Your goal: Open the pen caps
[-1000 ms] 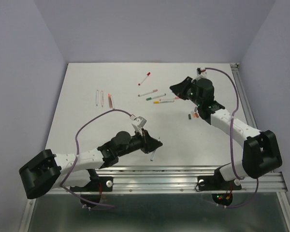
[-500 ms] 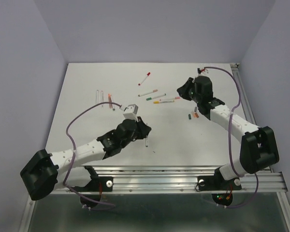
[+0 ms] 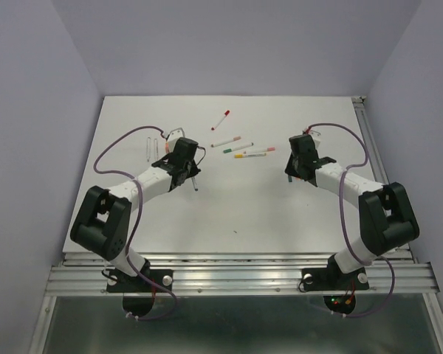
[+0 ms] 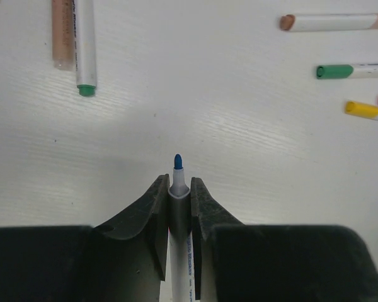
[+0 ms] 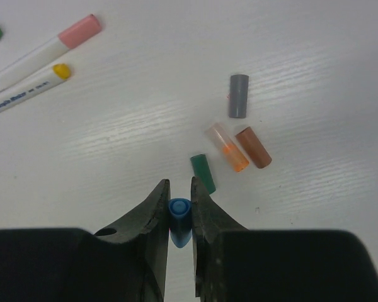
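Note:
My left gripper (image 4: 179,182) is shut on a white pen barrel (image 4: 179,195) whose bare blue tip (image 4: 177,162) sticks out ahead, just above the table. In the top view it (image 3: 192,174) hovers left of centre. My right gripper (image 5: 179,189) is shut on a blue pen cap (image 5: 180,212) and hangs low over the right side of the table (image 3: 297,174). Just ahead of it lie loose pen caps: green (image 5: 203,173), orange (image 5: 227,147), brown (image 5: 252,147) and grey (image 5: 239,95).
Capped pens lie mid-table: red (image 3: 221,119), brown (image 4: 327,22), green (image 4: 335,72), yellow (image 4: 363,110) and pink (image 5: 79,30). Two uncapped pens, a green-tipped pen (image 4: 85,44) and an orange pen (image 4: 62,31), rest at the far left beside the left gripper.
My left arm has swung from the near edge up and left, carrying the blue pen toward the uncapped pens. The right gripper has drawn back with the blue cap over the loose caps.

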Controlling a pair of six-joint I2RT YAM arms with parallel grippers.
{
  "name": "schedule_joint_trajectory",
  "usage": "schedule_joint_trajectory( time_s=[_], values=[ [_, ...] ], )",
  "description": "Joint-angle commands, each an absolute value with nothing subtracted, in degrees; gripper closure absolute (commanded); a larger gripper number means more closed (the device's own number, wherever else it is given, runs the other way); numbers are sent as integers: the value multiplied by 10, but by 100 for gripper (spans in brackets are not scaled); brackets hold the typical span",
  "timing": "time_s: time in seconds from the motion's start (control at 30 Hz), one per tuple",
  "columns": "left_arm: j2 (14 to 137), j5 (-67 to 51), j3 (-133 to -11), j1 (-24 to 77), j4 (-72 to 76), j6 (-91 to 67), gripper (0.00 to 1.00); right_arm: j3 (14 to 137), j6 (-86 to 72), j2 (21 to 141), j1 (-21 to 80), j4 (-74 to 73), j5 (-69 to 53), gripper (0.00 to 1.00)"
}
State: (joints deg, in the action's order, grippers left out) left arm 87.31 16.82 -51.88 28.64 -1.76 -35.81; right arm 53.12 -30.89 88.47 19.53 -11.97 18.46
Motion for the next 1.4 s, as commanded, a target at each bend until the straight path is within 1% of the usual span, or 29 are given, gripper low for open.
schedule_joint_trajectory(
  time_s=[0.0, 0.07, 0.33, 0.37, 0.4, 0.47, 0.53, 0.57, 0.6, 0.67, 0.7, 0.77, 0.8, 0.83, 0.87, 0.9, 0.97, 1.03, 1.07, 1.23, 1.3, 1.37],
  values=[
    [903, 176, -572, 266, -56, -325, 100, 547, -310, 915, 189, -146, 229, 96],
    [918, 175, -579, 261, -55, -318, 100, 553, -312, 929, 188, -148, 235, 95],
    [948, 172, -599, 243, -62, -306, 96, 574, -320, 956, 182, -171, 256, 84],
    [955, 171, -601, 244, -64, -305, 94, 573, -320, 956, 181, -171, 255, 83],
    [958, 172, -603, 244, -68, -304, 90, 572, -319, 956, 182, -170, 251, 81],
    [962, 175, -607, 244, -72, -304, 88, 571, -319, 955, 182, -169, 246, 78],
    [962, 176, -608, 244, -75, -305, 74, 570, -319, 950, 182, -170, 245, 75],
    [962, 175, -608, 244, -75, -304, 70, 570, -319, 948, 182, -174, 245, 71],
    [961, 172, -609, 244, -74, -302, 61, 569, -319, 944, 182, -174, 243, 70],
    [961, 172, -613, 244, -76, -299, 54, 569, -318, 938, 182, -178, 242, 66],
    [957, 171, -613, 244, -78, -299, 46, 565, -313, 927, 182, -178, 235, 64],
    [951, 171, -614, 244, -79, -297, 43, 559, -310, 913, 181, -174, 229, 60],
    [949, 172, -615, 244, -80, -294, 38, 556, -303, 906, 182, -173, 220, 55],
    [947, 169, -617, 244, -81, -293, 36, 553, -302, 890, 182, -172, 218, 51],
    [945, 168, -619, 244, -83, -292, 34, 552, -301, 883, 182, -174, 214, 50],
    [940, 164, -622, 244, -83, -286, 29, 551, -295, 875, 182, -174, 201, 42],
    [932, 157, -628, 244, -81, -274, 24, 548, -288, 847, 182, -172, 186, 30],
    [926, 132, -641, 244, -71, -233, 13, 538, -274, 815, 182, -161, 156, 1],
    [925, 120, -649, 244, -65, -214, 1, 538, -273, 815, 182, -155, 148, 0],
    [953, 61, -724, 243, -7, -103, 1, 507, -257, 742, 182, -124, 73, 0],
    [995, 34, -765, 236, -4, -75, 1, 496, -250, 724, 181, -113, 57, 0],
    [1035, 11, -845, 232, -5, -62, 1, 473, -244, 700, 182, -105, 42, 0]
  ],
)
